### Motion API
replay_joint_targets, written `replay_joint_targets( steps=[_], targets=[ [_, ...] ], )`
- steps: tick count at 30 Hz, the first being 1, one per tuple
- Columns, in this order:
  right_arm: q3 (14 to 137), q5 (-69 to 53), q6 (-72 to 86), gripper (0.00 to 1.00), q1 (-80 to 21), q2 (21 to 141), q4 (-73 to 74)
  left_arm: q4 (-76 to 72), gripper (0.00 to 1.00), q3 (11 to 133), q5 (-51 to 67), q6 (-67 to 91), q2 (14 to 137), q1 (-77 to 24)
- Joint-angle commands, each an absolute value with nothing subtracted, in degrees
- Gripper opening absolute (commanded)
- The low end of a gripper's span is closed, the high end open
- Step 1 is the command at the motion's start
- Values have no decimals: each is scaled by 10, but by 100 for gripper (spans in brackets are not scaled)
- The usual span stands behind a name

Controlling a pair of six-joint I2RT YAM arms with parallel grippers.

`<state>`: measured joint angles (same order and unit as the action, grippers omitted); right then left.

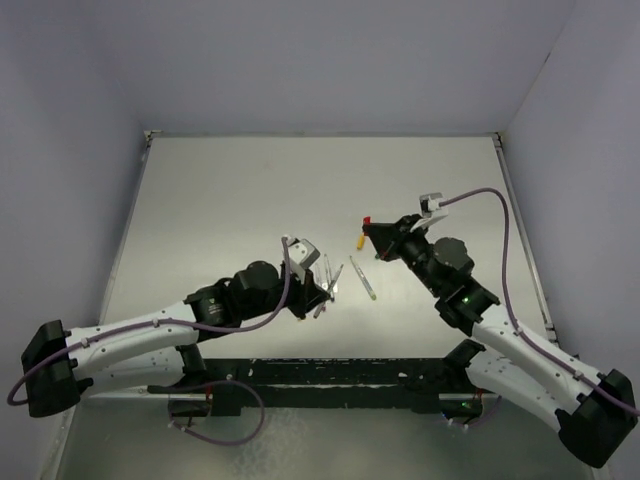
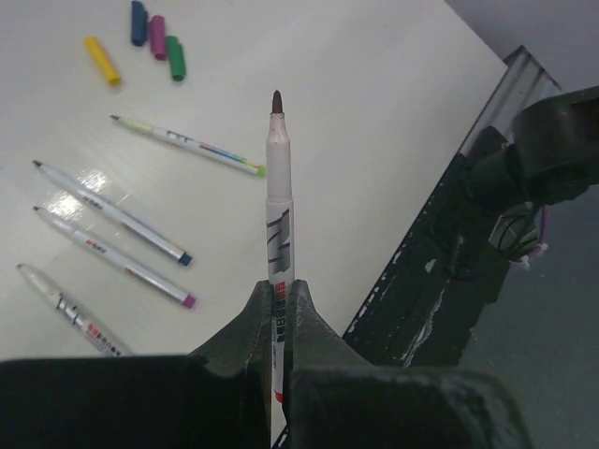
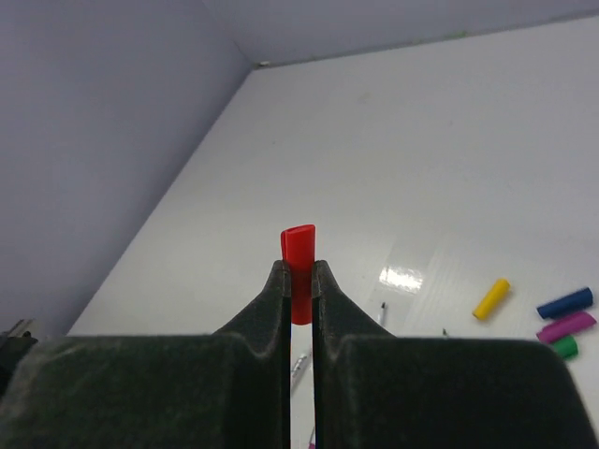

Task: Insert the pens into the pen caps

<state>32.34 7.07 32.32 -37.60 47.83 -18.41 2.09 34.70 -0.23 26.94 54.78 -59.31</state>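
Firmly, left gripper (image 2: 281, 286) clamps pen (image 2: 279, 182), tip straight out, right gripper (image 3: 299, 273) pinches red cap (image 3: 299, 243)

Four pens (image 2: 112, 213) lie on the table (image 2: 374, 94), caps (image 2: 157, 37) seemingly just beyond.

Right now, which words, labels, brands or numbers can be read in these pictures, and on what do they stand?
No text can be read.
Held pen: dark print and a red mark, too blurred.
Loose pens: print too small.
Red cap: no print shows.
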Motion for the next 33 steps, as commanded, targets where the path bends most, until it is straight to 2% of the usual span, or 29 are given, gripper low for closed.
replay_joint_targets(
  steps=[1, 7, 13, 24, 33],
  targets=[
    [283, 13, 323, 0, -377, 435, -380, -99, 0, 352, -70, 272, 567, -673],
    [235, -1, 360, 0, -377, 398, -487, -157, 0, 367, -108, 265, 594, -711],
    [217, -7, 405, 0, -378, 379, -519, -179, 0, 370, -141, 249, 574, -711],
    [182, -40, 501, 0, -378, 426, -625, -207, 0, 397, -142, 226, 584, -711],
    [174, -48, 525, 0, -378, 424, -641, -205, 0, 404, -158, 219, 591, -711]
  ],
)
